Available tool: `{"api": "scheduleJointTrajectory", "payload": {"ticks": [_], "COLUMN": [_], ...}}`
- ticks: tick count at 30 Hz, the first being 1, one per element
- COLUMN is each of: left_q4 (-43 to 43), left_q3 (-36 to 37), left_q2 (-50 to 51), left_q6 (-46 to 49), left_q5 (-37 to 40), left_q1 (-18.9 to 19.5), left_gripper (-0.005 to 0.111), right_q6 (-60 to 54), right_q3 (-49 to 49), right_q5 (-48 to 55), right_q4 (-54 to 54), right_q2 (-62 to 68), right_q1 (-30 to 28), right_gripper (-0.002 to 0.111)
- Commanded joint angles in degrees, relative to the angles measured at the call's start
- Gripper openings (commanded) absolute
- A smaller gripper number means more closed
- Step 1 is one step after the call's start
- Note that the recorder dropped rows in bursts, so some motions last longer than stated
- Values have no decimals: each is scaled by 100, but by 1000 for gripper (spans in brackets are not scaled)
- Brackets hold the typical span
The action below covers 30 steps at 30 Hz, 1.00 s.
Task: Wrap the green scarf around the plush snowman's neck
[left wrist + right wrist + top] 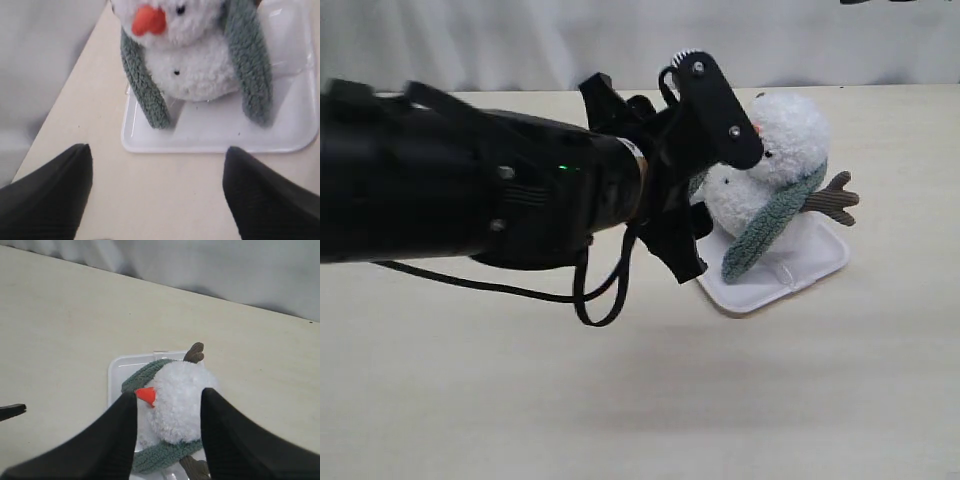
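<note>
One plush snowman (pixel 790 135) wearing one green scarf (pixel 770 220) sits on one tray (pixel 810 265); left claw (pixel 157 152) and right claw (pixel 168 396) both gape, empty.

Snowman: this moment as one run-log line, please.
scarf: draped around snowman neck, ends hanging | left end effector: open | right end effector: open

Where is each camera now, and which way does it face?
Exterior: off the arms, facing the plush snowman on the white tray; left arm fills the left.
Left wrist: facing the snowman's front, tilted down; left hand fingers show.
Right wrist: above, looking down on its head; right hand fingers flank it.
All three share snowman, green scarf, tray.
</note>
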Motion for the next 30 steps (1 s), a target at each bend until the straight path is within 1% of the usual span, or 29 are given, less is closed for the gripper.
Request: {"api": "scheduleJointTrajectory", "payload": {"ticks": [1,6,7,10,12,15,17,19,24,30], "left_q4": [-1,-100,-237,-341,-341,-509,-688,-798,-1071,-1231], "left_q3": [339,598,598,598,598,598,598,598,598,598], "left_q2": [-817,-1514,-1593,-1869,-2090,-2471,-2735,-3012,-3785,-4566], "left_q6": [-174,-184,-184,-329,-476,-475,-475,-464,-464,-393], "left_q5": [-221,-215,-217,-217,-228,-213,-213,-224,-224,-151], "left_q1": [-6,-6,-6,-6,-6,-6,-6,-6,-6,-6], "left_gripper": [70,69,67,48,32,15,6,0,0,0], "right_q6": [-72,-72,-72,-72,-72,-96,-233,-378,-401,-401], "right_q3": [262,646,712,958,1120,1377,1547,1728,2163,2527], "right_q5": [-172,-408,-457,-670,-832,-1090,-1278,-1497,-2071,-2415], "right_q4": [90,115,115,115,115,201,351,417,417,417], "right_q2": [-440,-963,-1078,-1421,-1688,-2099,-2408,-2693,-3412,-4110], "right_q1": [-6,-6,-6,-6,-6,-6,-6,-6,-6,-6], "right_gripper": [39,39,39,39,39,38,33,25,5,4]}}
